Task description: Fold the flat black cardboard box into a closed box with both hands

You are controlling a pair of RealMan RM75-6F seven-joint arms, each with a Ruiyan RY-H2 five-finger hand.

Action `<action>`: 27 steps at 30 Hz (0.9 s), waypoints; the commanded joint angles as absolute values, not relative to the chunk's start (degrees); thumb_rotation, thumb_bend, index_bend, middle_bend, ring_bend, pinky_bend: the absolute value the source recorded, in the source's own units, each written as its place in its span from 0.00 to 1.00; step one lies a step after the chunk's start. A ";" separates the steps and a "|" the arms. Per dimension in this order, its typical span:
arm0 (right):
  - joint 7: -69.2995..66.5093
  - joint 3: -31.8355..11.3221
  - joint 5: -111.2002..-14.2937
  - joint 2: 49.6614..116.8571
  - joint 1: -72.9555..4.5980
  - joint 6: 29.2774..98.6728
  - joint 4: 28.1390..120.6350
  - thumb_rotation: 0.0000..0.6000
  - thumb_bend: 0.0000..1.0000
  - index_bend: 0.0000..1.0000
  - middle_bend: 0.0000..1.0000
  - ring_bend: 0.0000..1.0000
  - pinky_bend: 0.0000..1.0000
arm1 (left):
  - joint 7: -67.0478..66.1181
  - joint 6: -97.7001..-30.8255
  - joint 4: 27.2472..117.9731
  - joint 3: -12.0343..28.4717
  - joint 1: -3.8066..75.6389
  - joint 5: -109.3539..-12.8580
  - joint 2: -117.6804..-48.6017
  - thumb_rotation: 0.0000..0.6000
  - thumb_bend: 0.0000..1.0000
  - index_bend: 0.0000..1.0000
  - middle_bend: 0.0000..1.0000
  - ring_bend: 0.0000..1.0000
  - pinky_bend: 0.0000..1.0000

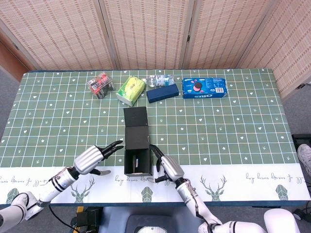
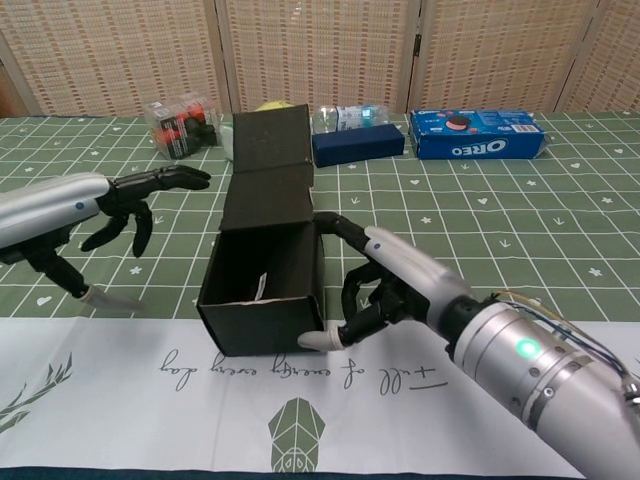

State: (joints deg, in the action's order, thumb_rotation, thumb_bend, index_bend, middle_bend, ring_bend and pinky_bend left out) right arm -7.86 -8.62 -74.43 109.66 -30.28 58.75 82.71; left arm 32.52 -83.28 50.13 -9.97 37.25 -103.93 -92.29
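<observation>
The black cardboard box (image 1: 136,156) stands upright near the table's front edge, its top open and its lid flap (image 1: 136,118) raised at the far side. In the chest view the black box (image 2: 264,290) shows an empty inside. My right hand (image 2: 388,288) holds the box's right front corner, with the thumb on the front face low down and the fingers curled against the right wall. That right hand (image 1: 167,168) shows in the head view too. My left hand (image 2: 112,205) hovers left of the box with fingers spread, touching nothing; the head view shows this left hand (image 1: 93,158) apart from the box.
Along the far side lie a clear pack of red items (image 1: 100,85), a green packet (image 1: 131,90), a small bottle (image 1: 161,78), a dark blue box (image 1: 162,93) and an Oreo pack (image 1: 204,88). A white printed strip (image 1: 233,177) runs along the table's front edge.
</observation>
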 commanded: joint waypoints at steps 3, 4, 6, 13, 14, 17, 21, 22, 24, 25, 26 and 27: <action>-3.66 -8.43 -71.28 104.33 -29.51 57.56 89.33 1.00 0.06 0.00 0.00 0.61 1.00 | 33.30 -80.64 56.44 -9.35 36.91 -101.72 -89.08 1.00 0.11 0.00 0.00 0.52 0.80; -2.72 -8.32 -70.49 102.94 -29.27 57.44 91.03 1.00 0.05 0.00 0.00 0.61 1.00 | 34.00 -80.01 58.17 -9.11 36.81 -100.99 -88.37 1.00 0.11 0.00 0.00 0.52 0.80; -1.10 -8.23 -69.42 100.55 -28.95 57.45 93.79 1.00 0.05 0.00 0.00 0.61 0.99 | 34.94 -78.96 60.73 -8.80 36.69 -99.94 -87.30 1.00 0.11 0.00 0.00 0.52 0.81; 4.32 -8.14 -64.77 91.07 -28.60 56.63 104.02 1.00 0.05 0.00 0.00 0.61 0.99 | 38.70 -73.79 69.82 -7.66 36.76 -95.84 -83.63 1.00 0.11 0.00 0.00 0.52 0.81; 4.38 -8.29 -64.32 89.31 -28.49 56.57 106.09 1.00 0.05 0.00 0.00 0.61 0.99 | 39.48 -73.07 71.13 -7.47 36.67 -95.15 -83.16 1.00 0.11 0.00 0.00 0.52 0.81; 4.16 -9.22 -63.93 84.33 -28.27 56.78 111.73 1.00 0.05 0.00 0.00 0.61 0.99 | 42.42 -70.57 74.38 -7.41 36.71 -93.62 -81.65 1.00 0.11 0.00 0.00 0.52 0.81; 3.48 -12.28 -64.64 78.48 -28.25 58.50 117.52 1.00 0.07 0.00 0.00 0.61 0.99 | 46.56 -66.99 77.16 -7.17 36.82 -91.36 -80.44 1.00 0.11 0.00 0.00 0.53 0.81; 3.38 -13.10 -65.14 77.31 -28.15 59.41 118.47 1.00 0.08 0.00 0.00 0.61 0.99 | 47.88 -66.23 77.66 -6.97 36.66 -90.62 -80.44 1.00 0.11 0.00 0.00 0.54 0.82; 2.80 -14.13 -65.47 75.92 -27.97 60.47 119.71 1.00 0.08 0.00 0.00 0.61 0.99 | 49.89 -65.11 78.17 -6.70 36.46 -89.68 -80.59 1.00 0.11 0.00 0.00 0.54 0.83; 2.40 -14.56 -65.58 75.38 -27.87 60.91 120.19 1.00 0.08 0.00 0.00 0.61 0.99 | 50.74 -64.47 78.26 -6.63 36.42 -89.32 -80.70 1.00 0.11 0.00 0.00 0.53 0.83; 1.93 -14.97 -65.71 74.84 -27.76 61.43 120.62 1.00 0.08 0.00 0.00 0.61 0.99 | 51.55 -63.60 78.22 -6.56 36.38 -88.90 -80.91 1.00 0.11 0.00 0.00 0.53 0.84; 1.54 -15.18 -65.77 74.51 -27.67 61.74 120.90 1.00 0.08 0.00 0.00 0.61 0.99 | 51.92 -63.10 78.04 -6.50 36.31 -88.68 -81.16 1.00 0.11 0.00 0.00 0.53 0.84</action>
